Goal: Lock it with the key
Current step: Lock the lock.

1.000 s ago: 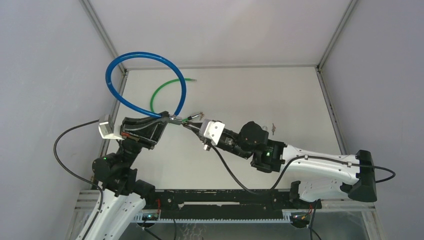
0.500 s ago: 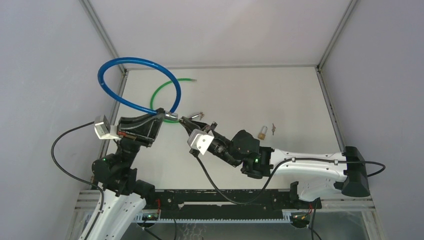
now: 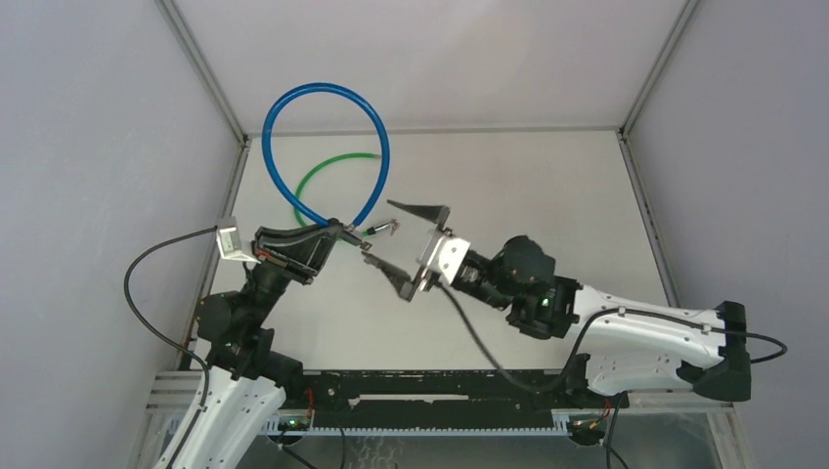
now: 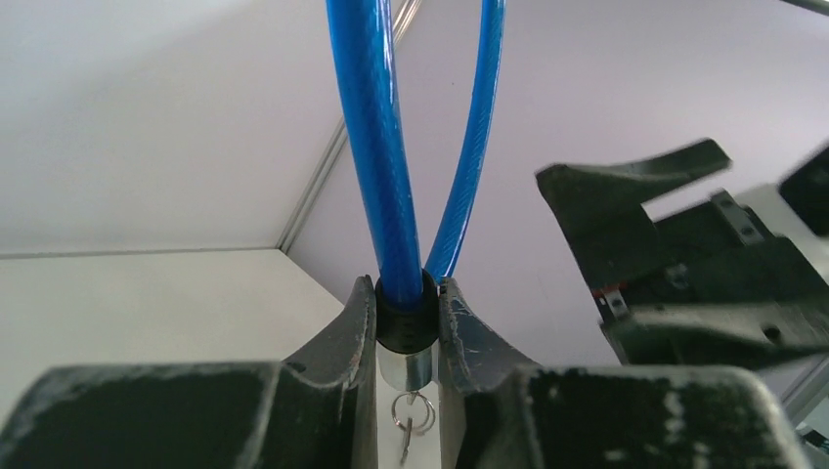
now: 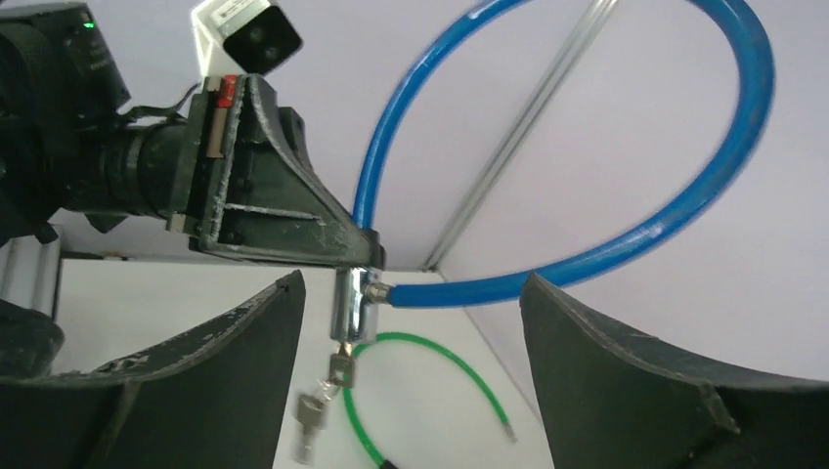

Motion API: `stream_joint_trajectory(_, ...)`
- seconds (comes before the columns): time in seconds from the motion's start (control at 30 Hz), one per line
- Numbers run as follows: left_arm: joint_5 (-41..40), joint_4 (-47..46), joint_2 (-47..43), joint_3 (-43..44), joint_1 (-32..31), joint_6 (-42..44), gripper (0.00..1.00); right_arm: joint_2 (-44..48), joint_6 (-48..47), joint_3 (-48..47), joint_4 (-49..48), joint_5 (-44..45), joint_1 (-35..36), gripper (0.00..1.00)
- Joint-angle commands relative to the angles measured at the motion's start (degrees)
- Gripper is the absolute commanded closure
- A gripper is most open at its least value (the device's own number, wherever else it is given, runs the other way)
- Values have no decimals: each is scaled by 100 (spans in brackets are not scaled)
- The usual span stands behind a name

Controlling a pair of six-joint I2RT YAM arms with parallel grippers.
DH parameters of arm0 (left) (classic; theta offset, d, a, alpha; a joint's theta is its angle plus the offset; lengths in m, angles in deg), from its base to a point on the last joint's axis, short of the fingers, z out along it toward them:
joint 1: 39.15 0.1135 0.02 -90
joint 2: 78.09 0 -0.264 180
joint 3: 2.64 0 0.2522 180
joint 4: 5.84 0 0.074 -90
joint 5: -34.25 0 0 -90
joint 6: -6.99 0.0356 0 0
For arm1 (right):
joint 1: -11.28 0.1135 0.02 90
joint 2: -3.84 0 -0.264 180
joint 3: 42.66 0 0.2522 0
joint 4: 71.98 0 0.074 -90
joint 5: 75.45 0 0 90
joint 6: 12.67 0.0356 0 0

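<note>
Tabletop (image 3: 508,186): one green lock (image 4: 378,147) with keys (image 5: 339,369)

**Left fingers clamped, right fingers spread**

The left arm (image 3: 239,322) leans forward from its base. The left gripper (image 3: 335,231) has its fingers pinched on the barrel of the cable lock (image 4: 404,318). The right arm (image 3: 635,327) stretches low leftward. The right gripper (image 3: 378,232) faces the other, fingers wide apart and holding nothing.

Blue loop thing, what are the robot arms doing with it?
The left pincer grips the blue cable lock just above its metal barrel, loop sticking up. Keys dangle from the barrel. The right pincer is wide open right in front of them, touching nothing. A green cable lies on the table.
</note>
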Motion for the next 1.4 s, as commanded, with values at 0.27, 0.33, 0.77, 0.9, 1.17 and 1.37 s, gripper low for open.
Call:
stream_joint_trajectory(0.27, 287, -748, -184, -153, 43, 911, 100, 354, 4810, -311, 309, -1651, -1705, 1)
stream_joint_trajectory(0.33, 323, -750, -194, -166, 42, 912, 100, 268, 5134, -313, 52, -1585, -1731, 1)
stream_joint_trajectory(0.77, 396, -745, -255, -200, 41, 807, 100, -524, 5715, -631, -834, -1766, -1819, 49)
stream_joint_trajectory(0.9, 446, -526, -296, -259, 43, 822, 100, -421, 5599, -629, -832, -1750, -1854, 95)
stream_joint_trajectory(1.17, 506, -305, -361, -454, 52, 1026, 100, 69, 5384, -625, -718, -1630, -2040, 100)
stream_joint_trajectory(1.37, 588, -85, -359, -491, 52, 1279, 100, 292, 5237, -630, -832, -1594, -2056, 100)
